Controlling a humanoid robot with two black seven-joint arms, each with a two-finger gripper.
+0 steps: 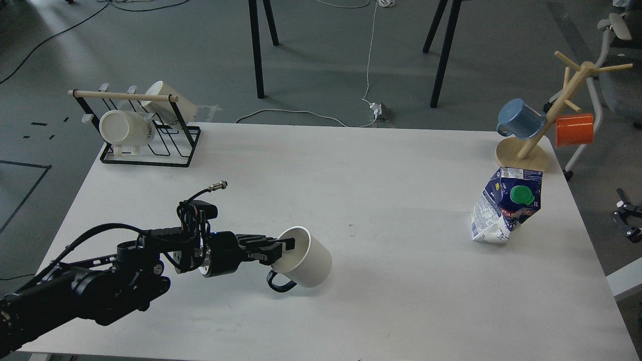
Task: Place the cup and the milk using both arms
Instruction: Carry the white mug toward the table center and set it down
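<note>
My left gripper (282, 251) is shut on the rim of a white cup (307, 258) with a dark handle. It holds the cup tilted on its side, low over the white table (351, 165), left of the middle. A blue and white milk carton (505, 205) with a green cap stands upright near the table's right edge. My right gripper (624, 220) shows only as a small dark part at the right edge of the view, off the table; its fingers cannot be told apart.
A black wire rack (143, 135) with two white cups stands at the back left. A wooden mug tree (546, 125) with a blue cup and an orange cup stands at the back right, just behind the carton.
</note>
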